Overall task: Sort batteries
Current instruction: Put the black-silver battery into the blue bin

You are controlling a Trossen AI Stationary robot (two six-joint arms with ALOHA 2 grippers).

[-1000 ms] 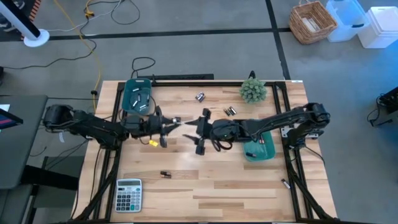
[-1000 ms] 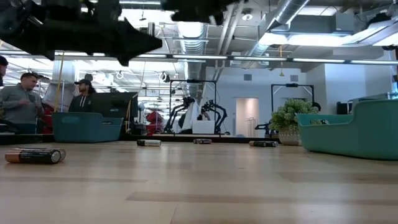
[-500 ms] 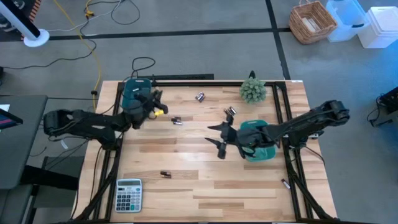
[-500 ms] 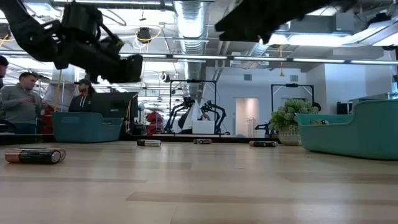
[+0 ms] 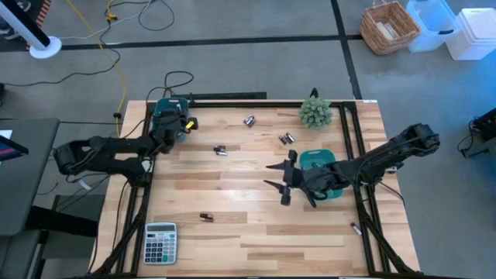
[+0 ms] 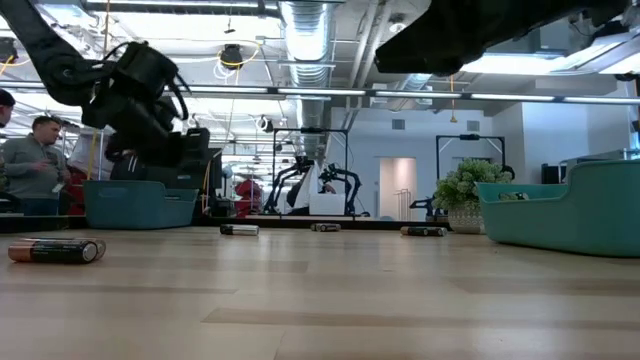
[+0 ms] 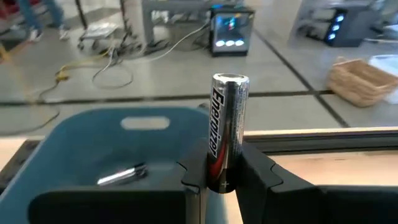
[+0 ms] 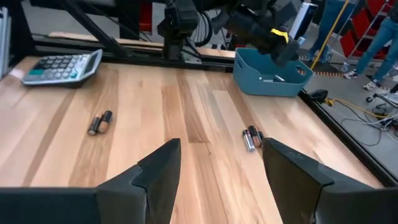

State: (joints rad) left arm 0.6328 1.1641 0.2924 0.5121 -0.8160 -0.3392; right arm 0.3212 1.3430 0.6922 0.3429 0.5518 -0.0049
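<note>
Fingers (image 7: 258,177) of the left gripper (image 7: 222,186) clamp an upright silver-and-black battery (image 7: 225,130) over the teal bin (image 7: 81,146) at the bench's far left corner; another battery (image 7: 121,175) lies inside. Loose batteries (image 5: 220,150) dot the bench (image 5: 232,232). By the right-edge teal bin (image 5: 318,160), the right gripper (image 5: 280,179) hangs with fingers spread wide, holding nothing.

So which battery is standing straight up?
The silver Energizer battery pinched upright in the left gripper, over the blue bin. The battery in the bin lies flat.
</note>
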